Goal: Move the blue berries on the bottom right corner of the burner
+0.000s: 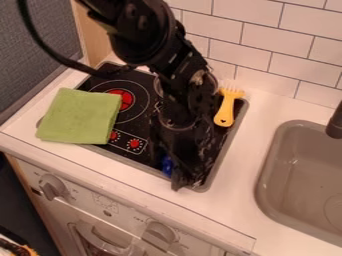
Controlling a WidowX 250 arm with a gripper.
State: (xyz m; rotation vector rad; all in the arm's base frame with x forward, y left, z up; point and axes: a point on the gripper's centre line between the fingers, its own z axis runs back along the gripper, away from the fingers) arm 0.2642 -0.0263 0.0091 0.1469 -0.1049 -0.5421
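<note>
Blue berries [167, 165] sit partly hidden at burner's [132, 124] near edge, toward right corner, by the pincer [182, 181]; can't tell if it's wide, narrow or holding them. Gray sink [280, 162] right, drain [336, 206] inside. Green cloth [80, 117] left, yellow utensil [226, 112] far right.

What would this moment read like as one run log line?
Gripper low over stove's near right corner | blue berries beside it, hold unclear | green cloth on left | yellow utensil by far right corner
</note>
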